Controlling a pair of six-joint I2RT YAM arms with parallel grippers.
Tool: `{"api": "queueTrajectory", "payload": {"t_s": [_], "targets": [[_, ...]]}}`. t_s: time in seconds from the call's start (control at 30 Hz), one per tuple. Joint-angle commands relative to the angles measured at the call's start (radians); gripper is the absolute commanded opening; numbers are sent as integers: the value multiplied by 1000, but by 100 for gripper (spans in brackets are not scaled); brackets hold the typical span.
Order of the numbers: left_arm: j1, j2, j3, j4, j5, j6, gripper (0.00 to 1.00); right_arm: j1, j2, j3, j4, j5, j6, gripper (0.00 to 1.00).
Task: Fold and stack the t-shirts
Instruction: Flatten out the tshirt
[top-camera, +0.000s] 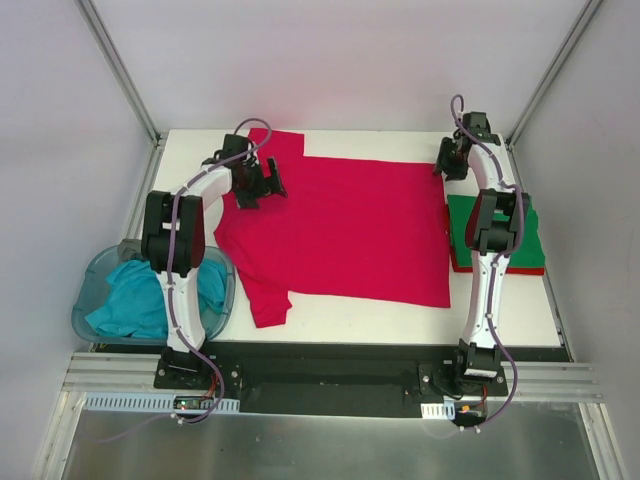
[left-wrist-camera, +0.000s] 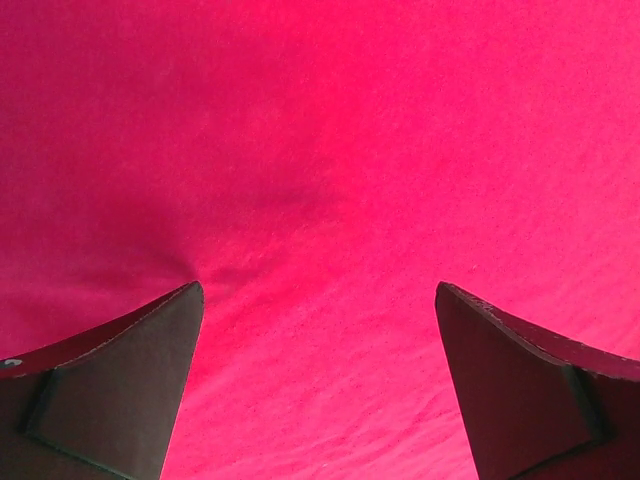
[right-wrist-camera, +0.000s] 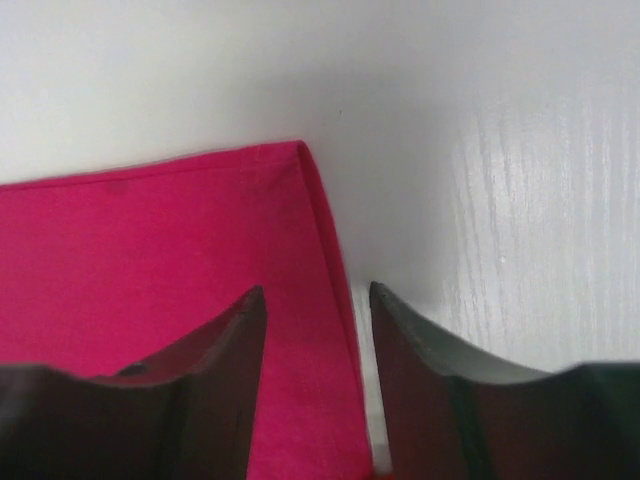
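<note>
Red shirt (top-camera: 350, 230) lies flat on the table (top-camera: 400, 325), long axis left–right, sleeves left, hem right; matte knit, faintly rippled. Right gripper (right-wrist-camera: 316, 290) is at the far hem corner, jaws narrow with a gap, straddling the stitched edge; pinch not confirmed. Left gripper (left-wrist-camera: 318, 290) has jaws wide, close over cloth at the far shoulder, so each arm is nearer its own end.

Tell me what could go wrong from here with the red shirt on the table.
1. The right tool straddles only the corner hem of the red shirt; closing there, it may pinch too little cloth and slip off.
2. The left tool stands open, pressing a pucker into the cloth; a lift from there could bunch it unevenly.
</note>
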Motion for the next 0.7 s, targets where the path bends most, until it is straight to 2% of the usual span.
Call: {"api": "queueTrajectory", "payload": {"t_s": [0.0, 0.07, 0.13, 0.17, 0.2, 0.3, 0.47, 0.67], "targets": [[14, -95, -104, 46, 19, 37, 99, 11, 28, 40, -67, 20, -21, 40], [20, -111, -136, 69, 21, 29, 99, 16, 33, 46, -72, 31, -29, 26], [25, -112, -143, 81, 32, 28, 99, 25, 28, 57, -64, 47, -46, 17], [25, -111, -141, 84, 33, 28, 99, 31, 28, 75, -72, 72, -58, 6], [25, -108, -141, 86, 36, 28, 99, 40, 24, 86, -70, 112, -72, 0], [27, -104, -141, 87, 27, 29, 99, 63, -8, 75, -29, 263, -121, 0], [30, -97, -133, 87, 7, 32, 99, 65, -27, 82, 29, 415, -173, 0], [33, -46, -64, 80, 33, 34, 99, 59, 34, 111, 40, 410, -202, 0]]}}
